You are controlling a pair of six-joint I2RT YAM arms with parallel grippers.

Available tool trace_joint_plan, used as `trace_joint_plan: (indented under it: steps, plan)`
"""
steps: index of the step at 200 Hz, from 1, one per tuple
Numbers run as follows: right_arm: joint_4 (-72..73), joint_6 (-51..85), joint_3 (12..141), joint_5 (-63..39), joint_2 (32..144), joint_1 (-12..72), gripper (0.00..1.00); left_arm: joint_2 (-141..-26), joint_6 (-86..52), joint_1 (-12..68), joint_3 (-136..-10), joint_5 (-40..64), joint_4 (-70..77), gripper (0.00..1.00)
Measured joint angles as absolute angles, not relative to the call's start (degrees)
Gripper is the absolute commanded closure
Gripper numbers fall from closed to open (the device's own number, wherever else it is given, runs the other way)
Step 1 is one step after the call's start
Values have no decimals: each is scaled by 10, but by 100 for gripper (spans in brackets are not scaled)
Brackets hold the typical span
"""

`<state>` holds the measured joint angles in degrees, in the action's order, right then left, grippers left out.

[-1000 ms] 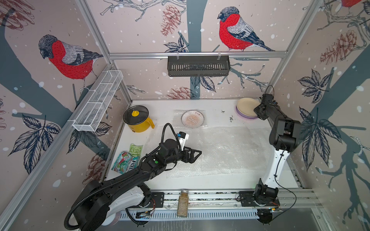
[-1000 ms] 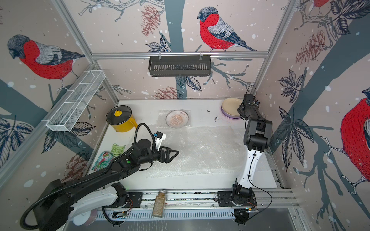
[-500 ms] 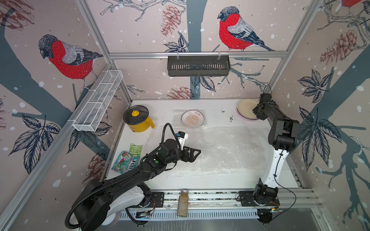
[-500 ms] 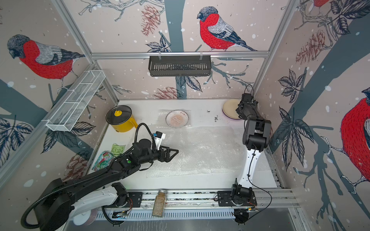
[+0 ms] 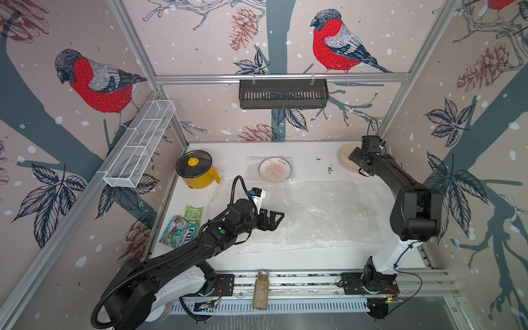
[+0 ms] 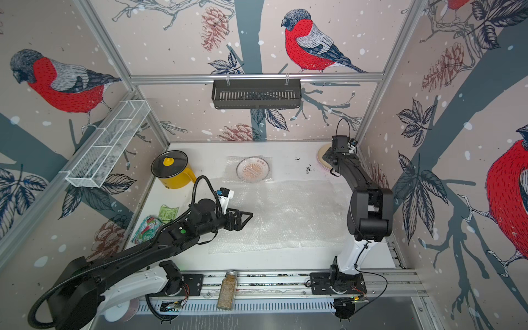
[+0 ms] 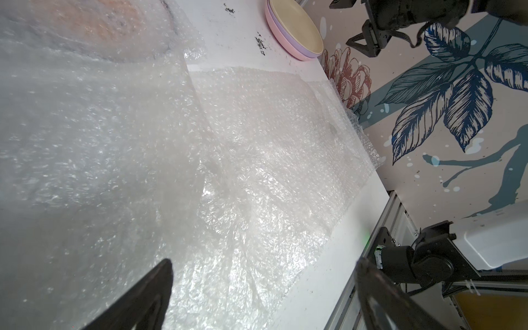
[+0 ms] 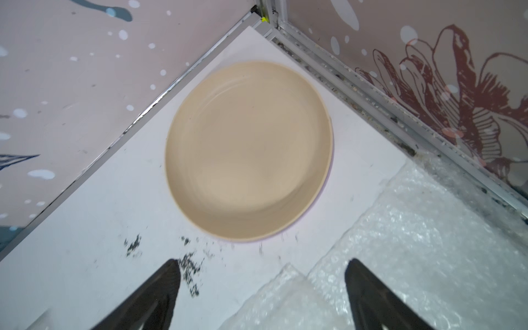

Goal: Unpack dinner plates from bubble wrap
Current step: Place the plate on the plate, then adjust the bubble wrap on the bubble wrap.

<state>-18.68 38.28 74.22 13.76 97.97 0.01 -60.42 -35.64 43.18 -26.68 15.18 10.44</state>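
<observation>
Lying bare, the smooth cream plate (image 8: 248,151) faces the empty, spread-jawed right hand (image 8: 263,265).

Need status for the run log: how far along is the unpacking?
Done: plate stack, cream on top, bare in the far right corner; emptied bubble wrap lies flat. In hand: nothing, right gripper open by the stack, left gripper open over the wrap. Left: sunburst plate, still with its own wrap sheet.

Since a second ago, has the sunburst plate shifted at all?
No. The sunburst plate lies where it did, keeping the same gap from the yellow pot in a top view.
</observation>
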Motion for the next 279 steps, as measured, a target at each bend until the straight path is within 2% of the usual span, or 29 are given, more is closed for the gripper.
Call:
trace_joint_plan:
  steps: [43,70,109,144,193,222,279]
  plan:
    - [-137,373,520,82,797,-2,1,-720,-356,441,-316,235,146,3]
    - [-129,369,401,38,702,-42,1,-821,-365,464,-364,256,186,3]
    - [-124,359,307,4,622,-65,1,-949,-402,477,-416,263,230,3]
    - [-111,353,284,-6,627,-86,1,-1002,-421,477,-432,230,230,3]
    - [-80,345,297,-13,709,-108,1,-997,-441,472,-399,196,278,3]
    - [-60,343,304,-25,754,-89,1,-1002,-448,470,-392,192,298,3]
    - [-29,341,304,-89,758,-75,0,-1014,-450,469,-391,193,325,3]
